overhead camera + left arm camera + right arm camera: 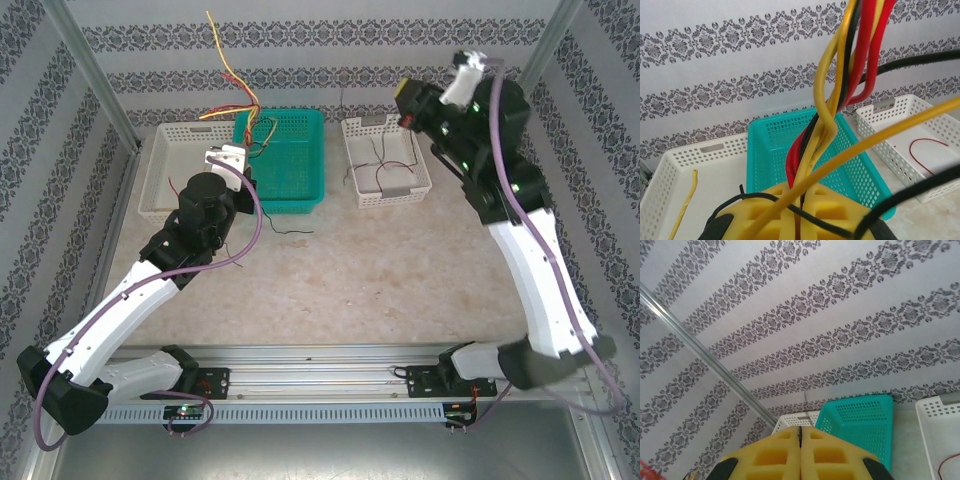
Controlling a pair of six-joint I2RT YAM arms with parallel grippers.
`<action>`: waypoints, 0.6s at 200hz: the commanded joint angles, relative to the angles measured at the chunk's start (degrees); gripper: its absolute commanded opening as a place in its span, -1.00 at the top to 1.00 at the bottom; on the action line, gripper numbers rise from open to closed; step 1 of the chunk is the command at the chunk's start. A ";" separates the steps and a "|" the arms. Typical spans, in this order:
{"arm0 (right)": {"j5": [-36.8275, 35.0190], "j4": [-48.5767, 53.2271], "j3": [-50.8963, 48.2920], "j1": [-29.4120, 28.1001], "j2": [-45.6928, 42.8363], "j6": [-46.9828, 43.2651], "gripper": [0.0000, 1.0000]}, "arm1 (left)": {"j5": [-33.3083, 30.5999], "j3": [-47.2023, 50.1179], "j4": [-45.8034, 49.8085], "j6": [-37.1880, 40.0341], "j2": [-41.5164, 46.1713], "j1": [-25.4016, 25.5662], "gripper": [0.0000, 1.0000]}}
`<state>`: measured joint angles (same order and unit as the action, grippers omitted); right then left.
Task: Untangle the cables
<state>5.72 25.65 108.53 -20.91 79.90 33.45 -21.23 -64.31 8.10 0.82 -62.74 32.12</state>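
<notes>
Pinches the cables (822, 130) in the left tool (801, 202), pads pressed together around the base of a twisted red, yellow and black bundle. Holds that bundle upright above the teal basket (290, 205), loose ends fanning out overhead. Carries a thin black wire in the right tool (800, 437), shut and raised near the right white basket (370, 200), with a few loose wires (385, 168) lying inside. Risks cinching the twist tighter by pulling with every strand clamped at once. Risks losing thin strands from the pinch on any jerk, scattering them over the counter (380, 280). Risks snagging the upright ends on the right arm (530, 270) when closing in.
</notes>
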 commanded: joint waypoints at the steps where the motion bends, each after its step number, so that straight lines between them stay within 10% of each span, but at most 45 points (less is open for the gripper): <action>1: 1.81 2.39 9.67 -0.84 8.41 -2.83 1.00 | 1.00 0.53 -2.99 -1.02 1.64 -0.70 1.00; 65: 9.28 17.24 53.61 -2.30 39.42 -2.50 1.00 | 1.43 1.40 -4.10 -0.52 1.66 -0.74 1.00; 120: 14.42 9.59 52.00 -2.95 44.05 1.18 1.00 | 1.31 1.56 -4.48 -0.20 1.65 -0.69 1.00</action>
<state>15.25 39.20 159.68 -22.79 122.56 32.71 -19.92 -63.16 6.92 0.80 -62.26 32.12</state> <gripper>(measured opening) 0.049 0.063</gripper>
